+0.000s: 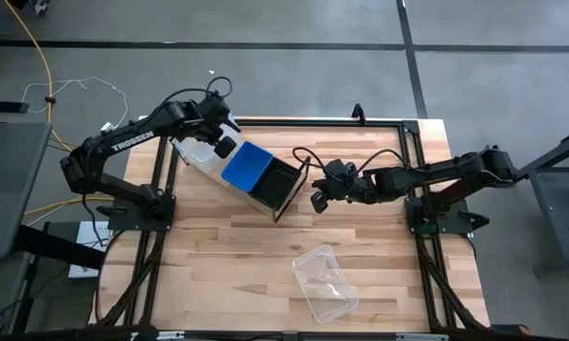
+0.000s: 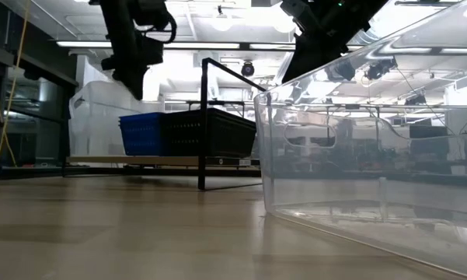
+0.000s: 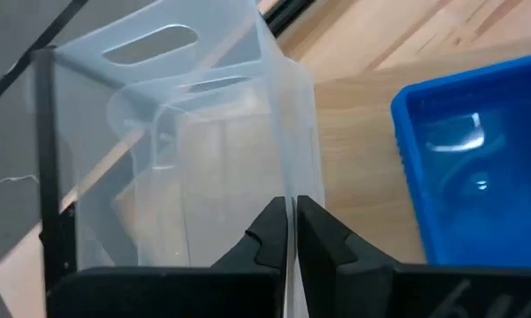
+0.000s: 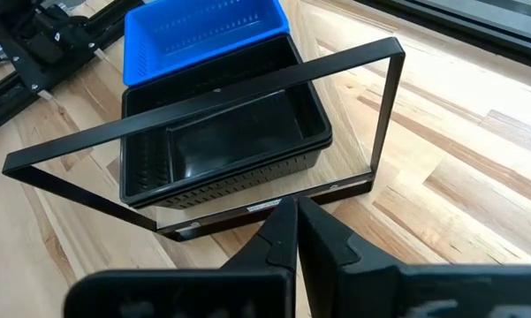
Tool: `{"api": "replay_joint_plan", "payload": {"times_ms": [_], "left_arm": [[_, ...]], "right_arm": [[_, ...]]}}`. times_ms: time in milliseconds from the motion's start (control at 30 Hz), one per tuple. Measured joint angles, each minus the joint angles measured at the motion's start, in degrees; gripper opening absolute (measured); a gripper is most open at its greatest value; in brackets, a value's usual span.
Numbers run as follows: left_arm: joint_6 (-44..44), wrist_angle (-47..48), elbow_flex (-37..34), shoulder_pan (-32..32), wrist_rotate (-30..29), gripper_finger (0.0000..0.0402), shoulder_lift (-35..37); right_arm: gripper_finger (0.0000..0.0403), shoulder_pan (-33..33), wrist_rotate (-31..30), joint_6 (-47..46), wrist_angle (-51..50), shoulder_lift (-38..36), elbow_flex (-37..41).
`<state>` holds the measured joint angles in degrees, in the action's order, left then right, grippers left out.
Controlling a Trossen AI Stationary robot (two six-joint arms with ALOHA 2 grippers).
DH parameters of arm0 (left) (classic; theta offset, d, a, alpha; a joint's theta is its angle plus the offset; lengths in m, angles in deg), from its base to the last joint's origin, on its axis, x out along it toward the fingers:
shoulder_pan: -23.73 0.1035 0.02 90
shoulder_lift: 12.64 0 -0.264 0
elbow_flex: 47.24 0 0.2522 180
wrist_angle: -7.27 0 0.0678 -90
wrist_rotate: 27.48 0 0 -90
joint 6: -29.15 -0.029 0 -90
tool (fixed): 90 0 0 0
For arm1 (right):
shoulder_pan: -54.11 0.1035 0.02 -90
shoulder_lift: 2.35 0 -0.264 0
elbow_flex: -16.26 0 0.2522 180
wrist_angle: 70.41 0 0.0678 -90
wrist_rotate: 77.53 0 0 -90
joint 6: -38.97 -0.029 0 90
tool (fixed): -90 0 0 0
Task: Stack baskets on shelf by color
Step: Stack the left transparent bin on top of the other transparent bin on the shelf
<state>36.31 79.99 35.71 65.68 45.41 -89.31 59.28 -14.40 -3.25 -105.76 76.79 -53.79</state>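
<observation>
Both arms matte black, six-joint, boxy link housings. Left arm (image 1: 123,147) carries white "TROSSEN" lettering along the forearm link. Right arm (image 1: 445,173) slimmer-looking, black cable loops arching over the wrist. Black bases on black tube framing. Jaws are black angular plastic with stepped inner edges.

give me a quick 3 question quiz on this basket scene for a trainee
1. True or false: the left gripper has its jaws shut on the wall of a clear basket on the shelf.
2. Which basket sits between the clear one and the black basket on the shelf? A) blue B) red C) none
3. Fill in: a second clear basket lies alone on the ____.

Key: 1 true; 2 A, the blue basket; 3 table.
</observation>
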Motion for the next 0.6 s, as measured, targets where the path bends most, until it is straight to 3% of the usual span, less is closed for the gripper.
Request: {"api": "replay_joint_plan", "payload": {"times_ms": [300,600], "left_arm": [[0.17,-0.27,0.0,-5.64,-2.93,0.0,-5.26],[6.84,-1.97,0.0,-10.76,-3.27,0.0,-6.38]], "right_arm": [[0.0,0.0,0.02,-1.05,0.01,0.0,0.0],[0.0,0.0,0.02,-0.87,0.01,0.0,0.0]]}}
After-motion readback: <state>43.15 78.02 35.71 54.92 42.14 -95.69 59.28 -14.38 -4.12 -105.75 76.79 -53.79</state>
